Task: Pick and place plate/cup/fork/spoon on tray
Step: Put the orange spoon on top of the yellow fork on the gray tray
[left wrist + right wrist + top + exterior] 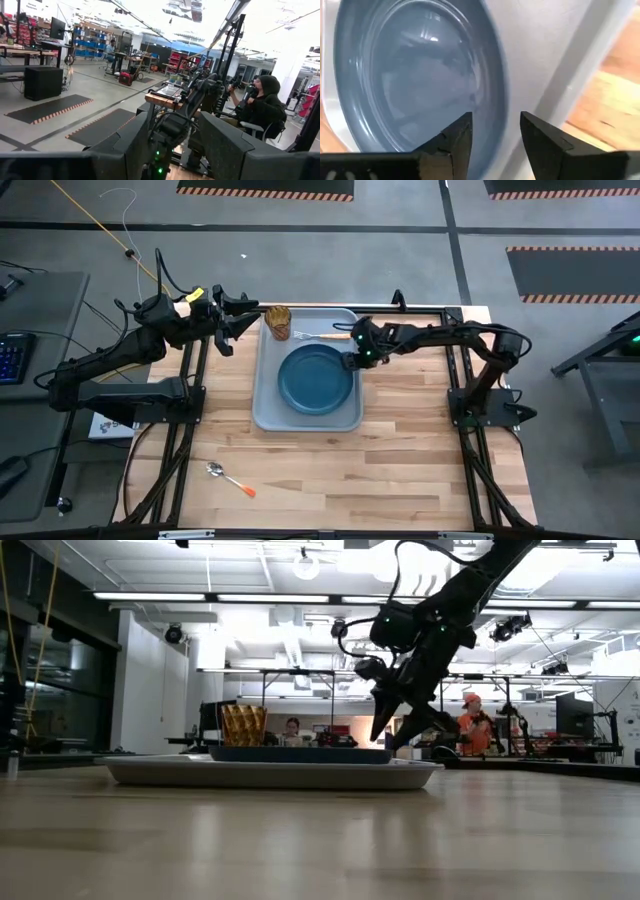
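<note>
Over the light grey-blue rectangular tray [268, 402], right claw [352, 361] hangs parted beside the seated round dark blue plate [316, 378], apparently just clear of it; left claw [228, 326] waits spread.

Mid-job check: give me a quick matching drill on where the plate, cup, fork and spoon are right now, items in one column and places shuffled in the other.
Items:
1. plate
2. cup
3. fork
4. spoon

Places:
A. on the bare table, near the front edge, off the tray
B. standing in the tray's far left corner
C. lying along the tray's far edge, beside the cup
D. in the middle of the tray, by the right gripper

Pairs: 1-D, 2-B, 3-C, 4-A
</note>
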Tool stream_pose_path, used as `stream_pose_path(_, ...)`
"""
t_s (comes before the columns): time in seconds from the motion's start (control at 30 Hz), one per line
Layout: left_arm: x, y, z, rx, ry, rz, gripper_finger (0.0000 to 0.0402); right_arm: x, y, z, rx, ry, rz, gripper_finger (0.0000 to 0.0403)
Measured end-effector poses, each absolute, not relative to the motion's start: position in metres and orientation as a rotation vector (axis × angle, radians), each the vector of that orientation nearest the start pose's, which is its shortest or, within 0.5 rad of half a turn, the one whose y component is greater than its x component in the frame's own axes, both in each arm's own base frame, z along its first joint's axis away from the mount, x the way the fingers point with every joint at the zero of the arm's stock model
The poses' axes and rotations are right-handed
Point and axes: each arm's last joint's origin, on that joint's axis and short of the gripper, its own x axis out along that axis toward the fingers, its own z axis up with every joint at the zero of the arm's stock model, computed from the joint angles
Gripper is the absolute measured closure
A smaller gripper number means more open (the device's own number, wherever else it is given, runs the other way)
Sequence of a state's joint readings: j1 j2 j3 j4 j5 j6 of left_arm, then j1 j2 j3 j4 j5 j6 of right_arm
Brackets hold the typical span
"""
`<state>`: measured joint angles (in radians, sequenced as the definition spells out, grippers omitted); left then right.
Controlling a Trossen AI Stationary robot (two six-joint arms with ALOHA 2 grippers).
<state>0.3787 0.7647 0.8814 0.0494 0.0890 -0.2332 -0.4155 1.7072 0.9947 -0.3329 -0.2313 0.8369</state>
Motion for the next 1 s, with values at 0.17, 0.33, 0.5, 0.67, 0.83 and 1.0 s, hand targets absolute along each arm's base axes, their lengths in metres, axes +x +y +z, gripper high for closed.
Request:
stream_pose_path(0.17, 0.151, 0.057, 0.39, -0.192, -0.195, 0.269, 0.0234, 0.291, -0.133, 0.192, 1.02, 0.82, -0.566, 0.0244)
stream_pose_path(0.33, 0.151, 0.057, 0.39, -0.193, -0.194, 0.265, 0.0234, 0.282, -0.126, 0.238, 0.872, 0.607, -0.551, 0.0244)
stream_pose_path(0.5, 0.152, 0.055, 0.388, -0.285, -0.165, 0.185, 0.0234, 0.271, -0.105, 0.27, 0.742, 0.435, -0.487, 0.0244)
stream_pose_path(0.67, 0.153, 0.051, 0.383, -0.385, -0.093, 0.032, 0.0234, 0.252, -0.083, 0.27, 0.677, 0.354, -0.46, 0.0244)
stream_pose_path(0.83, 0.153, 0.051, 0.379, -0.395, -0.051, 0.046, 0.0234, 0.233, -0.061, 0.25, 0.713, 0.19, -0.349, 0.0244)
stream_pose_path(1.0, 0.153, 0.051, 0.38, -0.391, -0.063, 0.055, 0.0234, 0.218, -0.047, 0.245, 0.786, -0.077, -0.204, 0.0244)
